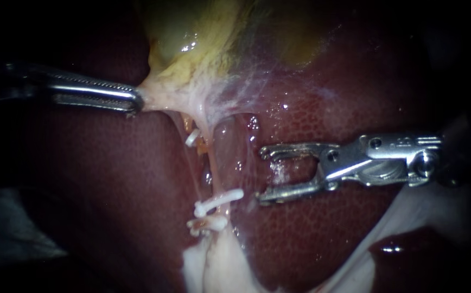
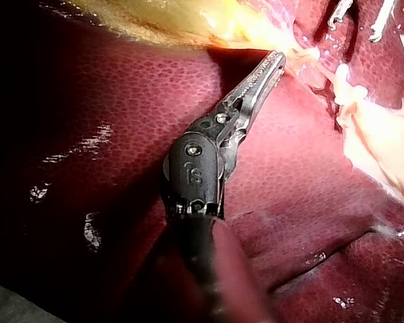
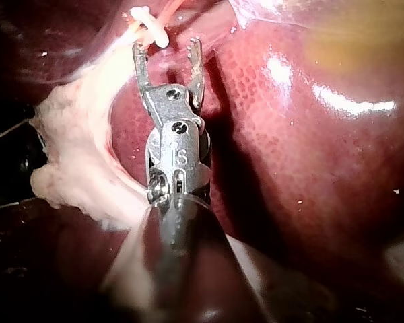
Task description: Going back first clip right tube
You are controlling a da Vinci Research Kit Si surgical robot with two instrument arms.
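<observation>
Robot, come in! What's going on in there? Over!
Left instrument shut on gallbladder tissue. Right instrument open, empty, just short of the white clip on the tube. Nothing in between.

Everything laid on a dark red, wet liver (image 1: 110, 179), spread from left to right. On its far side, a yellow-green gallbladder (image 1: 192, 49), narrowing into pale webby tissue. From there toward the near side, thin pale tubes (image 1: 209, 163), stretched over the liver surface. Across them, a white far clip (image 1: 193, 137) and, nearer, a pair of clips (image 1: 219, 199) close together. At the near edge, a whitish lump of tissue (image 1: 219, 266).
</observation>
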